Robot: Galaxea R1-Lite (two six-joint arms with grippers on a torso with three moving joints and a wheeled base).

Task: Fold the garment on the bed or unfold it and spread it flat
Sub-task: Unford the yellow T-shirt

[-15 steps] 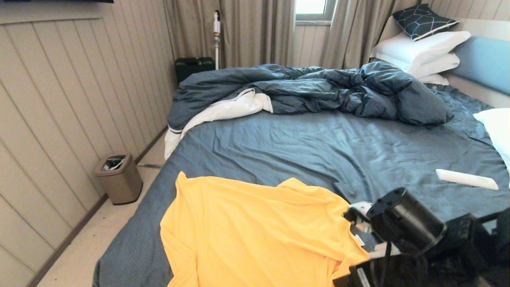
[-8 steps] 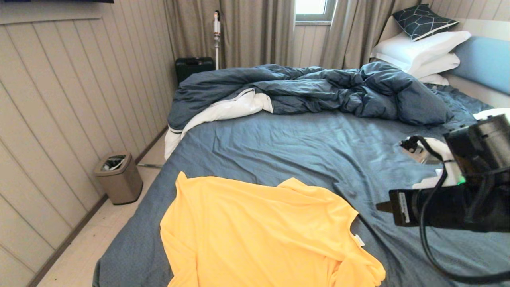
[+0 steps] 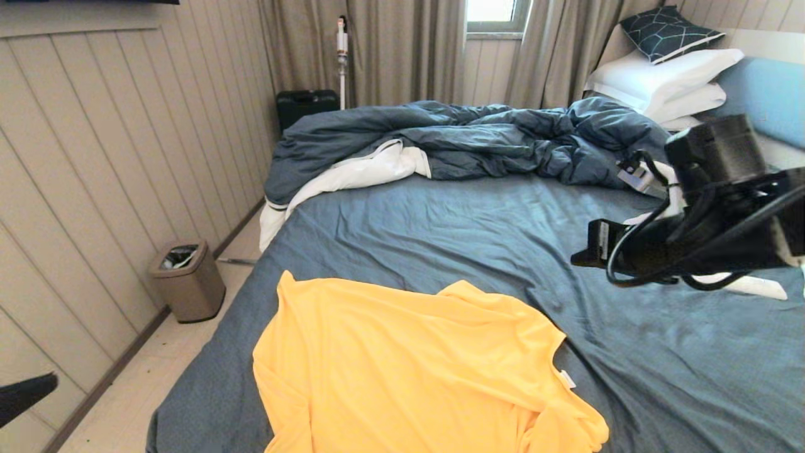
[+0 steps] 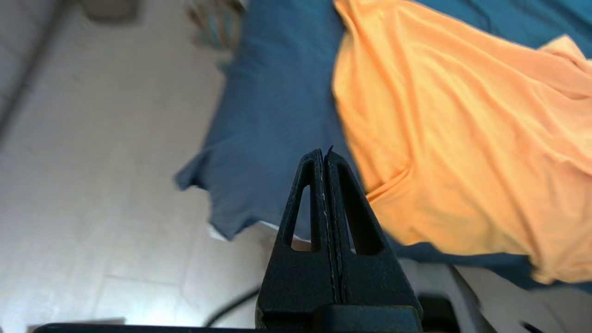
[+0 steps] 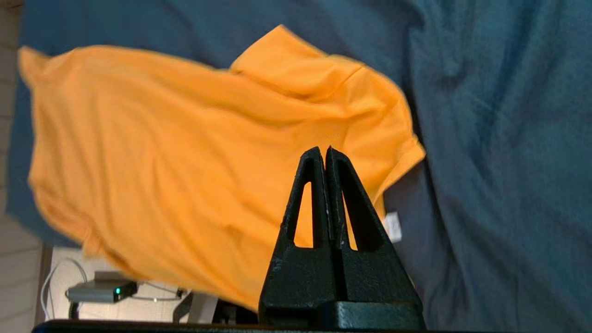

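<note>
Left pincer (image 4: 324, 155): pressed tight — holds nothing, off the bed's (image 3: 440, 226) edge.
Right pincer (image 5: 325, 155): tight too — empty, above the garment (image 5: 185, 152).

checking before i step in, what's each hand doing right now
Left hand: closed, holding nothing, over the edge of the bed.
Right hand: closed, holding nothing, raised above the shirt.

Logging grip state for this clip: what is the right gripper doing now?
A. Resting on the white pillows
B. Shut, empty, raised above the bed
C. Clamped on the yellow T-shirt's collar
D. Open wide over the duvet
B: the right gripper has its fingers pressed together on nothing, well above the yellow T-shirt lying on the bed.
</note>
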